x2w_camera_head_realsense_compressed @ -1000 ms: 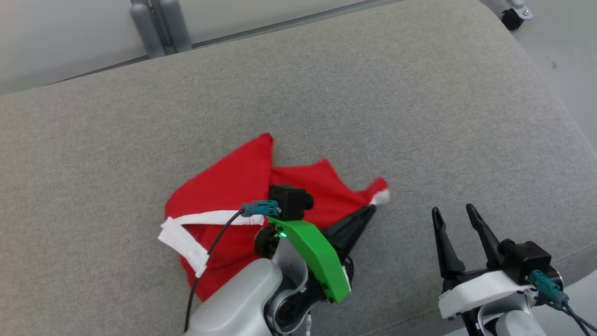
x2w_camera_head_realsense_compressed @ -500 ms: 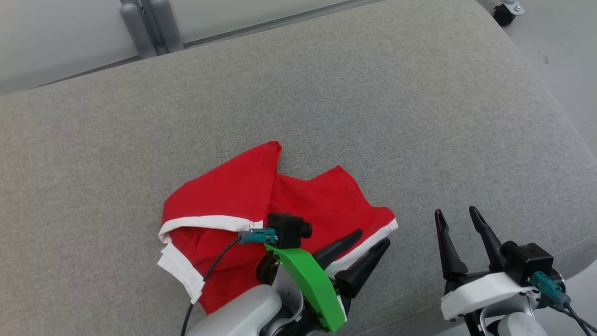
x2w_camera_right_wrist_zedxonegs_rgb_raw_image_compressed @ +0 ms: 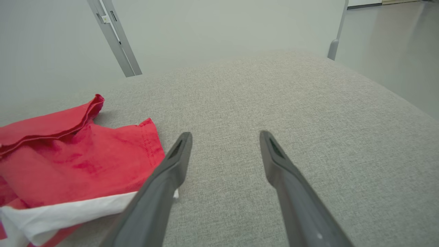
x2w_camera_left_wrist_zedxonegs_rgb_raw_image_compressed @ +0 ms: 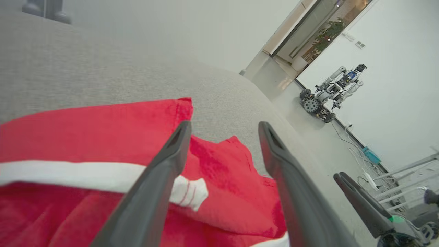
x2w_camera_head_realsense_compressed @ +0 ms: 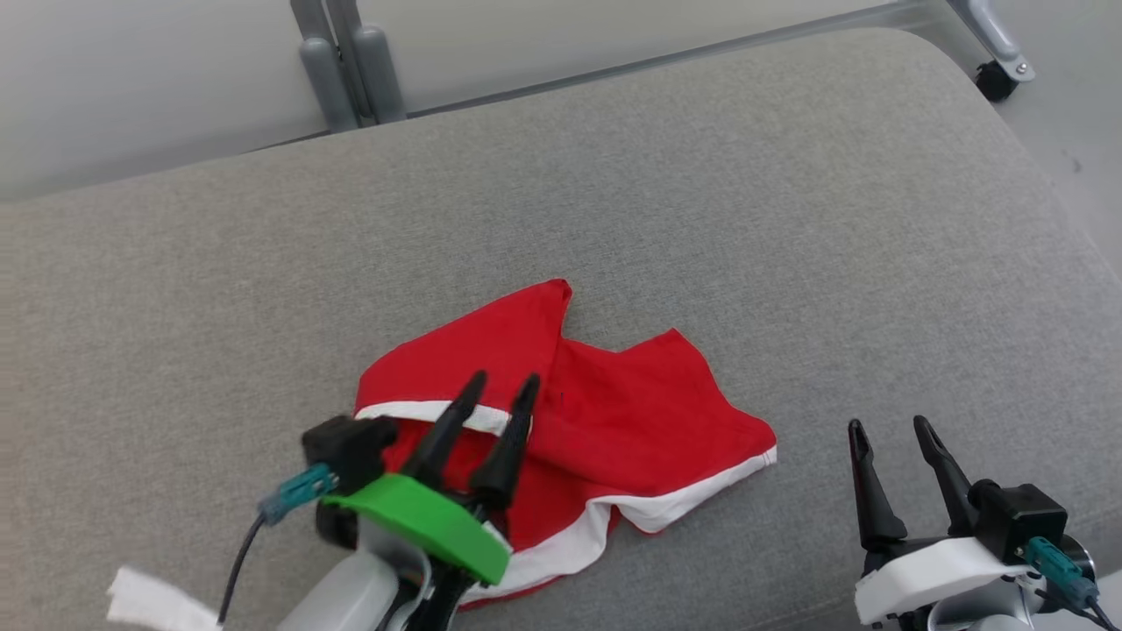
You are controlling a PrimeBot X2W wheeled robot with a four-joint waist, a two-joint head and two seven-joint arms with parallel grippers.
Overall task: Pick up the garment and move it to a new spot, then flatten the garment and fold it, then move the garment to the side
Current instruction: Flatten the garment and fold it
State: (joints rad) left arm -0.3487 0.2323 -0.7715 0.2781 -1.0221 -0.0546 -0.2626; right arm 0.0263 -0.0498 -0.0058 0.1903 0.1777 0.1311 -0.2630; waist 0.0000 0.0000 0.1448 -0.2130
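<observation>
Fingers [x2w_camera_head_realsense_compressed: 449, 428] of left gripper [x2w_camera_head_realsense_compressed: 504, 382] spread, nothing pinched between them. They point toward the far side and sit over the near-left part of the garment [x2w_camera_head_realsense_compressed: 631, 421], tips above a white band [x2w_camera_head_realsense_compressed: 412, 410] that crosses the red cloth. Can't tell if the tips touch the fabric. Green wrist cover [x2w_camera_head_realsense_compressed: 421, 526] and black wrist camera [x2w_camera_head_realsense_compressed: 346, 443] sit behind the fingers.

Right gripper [x2w_camera_head_realsense_compressed: 888, 426] is also spread and empty, near right, over bare grey cushion [x2w_camera_head_realsense_compressed: 789, 219]. It is to the right of the garment and clear of it in head view.

Garment is red with white trim. It lies crumpled on the cushion, roughly centre left-to-right and close to the near edge. One red flap is folded over on the left, peaking at the far side. A second layer spreads out to the right. A white hem [x2w_camera_head_realsense_compressed: 692, 495] runs along the near-right edge and curls back under toward the left gripper. Right wrist view shows the same hem corner [x2w_camera_right_wrist_zedxonegs_rgb_raw_image_compressed: 68, 209] at lower left, with the red layers stacked above it.

Grey metal posts [x2w_camera_head_realsense_compressed: 351, 70] stand past the far edge of the cushion. A caster wheel [x2w_camera_head_realsense_compressed: 995, 81] shows at far right. Left wrist view picks up another wheeled robot [x2w_camera_left_wrist_zedxonegs_rgb_raw_image_compressed: 329, 92] on the floor by the far wall.
</observation>
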